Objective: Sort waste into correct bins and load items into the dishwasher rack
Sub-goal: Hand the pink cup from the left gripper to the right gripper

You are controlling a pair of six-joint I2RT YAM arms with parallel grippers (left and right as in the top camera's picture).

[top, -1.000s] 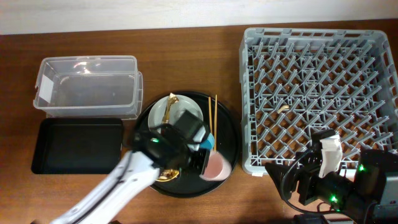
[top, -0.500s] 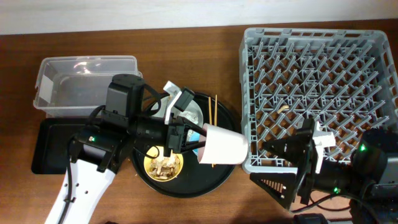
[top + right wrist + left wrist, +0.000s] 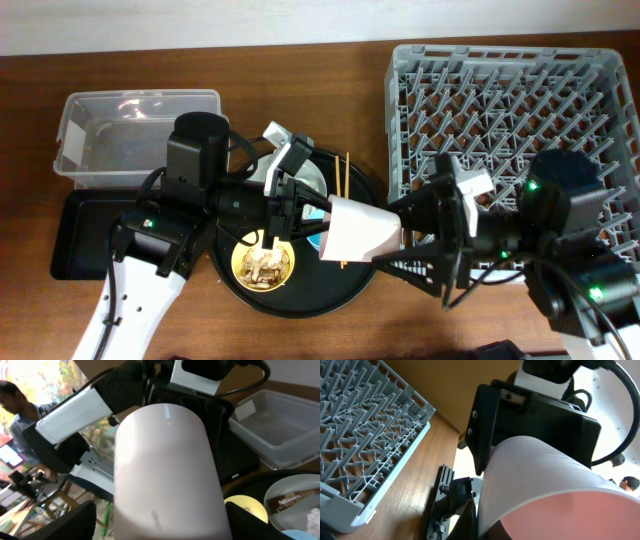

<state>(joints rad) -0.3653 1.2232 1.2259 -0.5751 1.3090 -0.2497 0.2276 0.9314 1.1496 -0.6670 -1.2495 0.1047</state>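
Even bright overhead light, soft shadows, wrist views blurred close-up, blown-out white background glare

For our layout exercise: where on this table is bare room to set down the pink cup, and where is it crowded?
Bare wood lies between the clear tub and the rack, behind the round tray. The rack's far rows stand empty. Crowded: the round tray, holding bowl, plate, chopsticks, with the left gripper and right gripper at the pink cup.

The tub (image 3: 100, 140) sits behind the shallow tray (image 3: 85, 235) at left, the round tray (image 3: 300, 300) holding the bowl (image 3: 262, 262) mid-table, the rack (image 3: 520, 110) right.
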